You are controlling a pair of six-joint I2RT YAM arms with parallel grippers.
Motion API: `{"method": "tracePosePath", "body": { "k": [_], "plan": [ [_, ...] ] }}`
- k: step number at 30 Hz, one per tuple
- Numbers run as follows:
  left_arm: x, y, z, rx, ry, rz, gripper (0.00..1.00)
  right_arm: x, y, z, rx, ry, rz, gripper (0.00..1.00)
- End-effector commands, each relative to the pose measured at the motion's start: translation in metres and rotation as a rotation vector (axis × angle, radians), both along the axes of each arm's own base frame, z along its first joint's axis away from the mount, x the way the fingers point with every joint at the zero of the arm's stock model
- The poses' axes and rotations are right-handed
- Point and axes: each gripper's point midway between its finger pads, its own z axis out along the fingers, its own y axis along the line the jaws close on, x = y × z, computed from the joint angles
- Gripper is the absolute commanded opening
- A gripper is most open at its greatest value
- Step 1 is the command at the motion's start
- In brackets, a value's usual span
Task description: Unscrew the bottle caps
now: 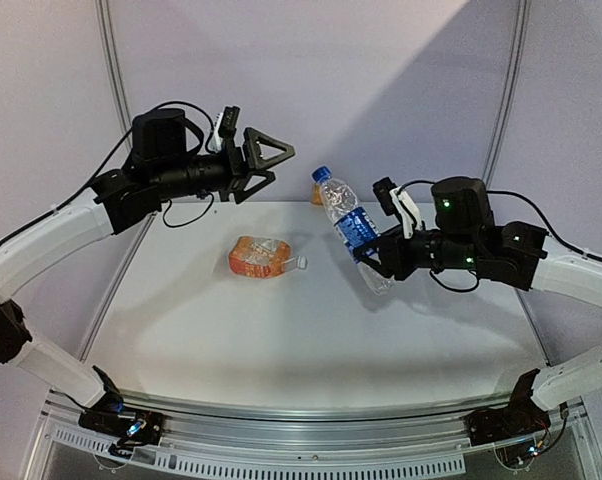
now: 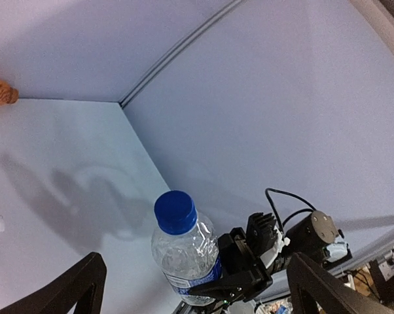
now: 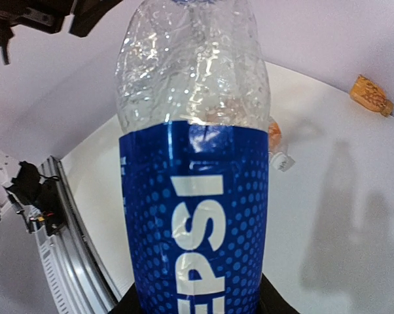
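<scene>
My right gripper (image 1: 373,256) is shut on the slim clear water bottle (image 1: 353,226) at its blue label (image 3: 196,216) and holds it tilted above the table. The dark blue cap (image 1: 323,174) sits on the bottle's neck. My left gripper (image 1: 279,165) stands open in the air just left of that cap, apart from it. In the left wrist view the blue cap (image 2: 175,211) lies ahead between the spread fingers (image 2: 76,284). The orange bottle (image 1: 260,257) lies on its side on the table, its white cap (image 1: 302,263) pointing right.
A small orange-brown object (image 1: 316,190) rests at the back of the white table (image 1: 281,330), near the rear wall. The table's metal front rail (image 1: 301,440) runs between the two arm bases.
</scene>
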Motion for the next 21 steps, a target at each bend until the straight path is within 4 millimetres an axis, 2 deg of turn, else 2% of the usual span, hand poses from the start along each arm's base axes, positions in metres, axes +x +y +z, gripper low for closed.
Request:
{"method": "tracePosePath", "body": {
  "k": [1,4,10,16,21],
  "plan": [
    [-0.020,-0.005,0.017,-0.023,-0.146,-0.165,0.99,-0.028,0.013,0.038,0.186,-0.031,0.162,0.00],
    [-0.025,-0.008,0.025,-0.064,-0.179,-0.211,0.97,-0.042,0.016,0.056,0.267,-0.042,0.232,0.00],
    [-0.036,-0.015,0.043,-0.157,-0.240,-0.299,0.89,-0.055,0.024,0.073,0.349,-0.036,0.314,0.00],
    [-0.046,-0.015,0.059,-0.199,-0.302,-0.348,0.85,-0.057,0.029,0.072,0.380,0.002,0.337,0.00],
    [-0.043,-0.017,0.061,-0.202,-0.311,-0.343,0.75,-0.061,0.031,0.072,0.390,0.014,0.359,0.00]
  ]
}}
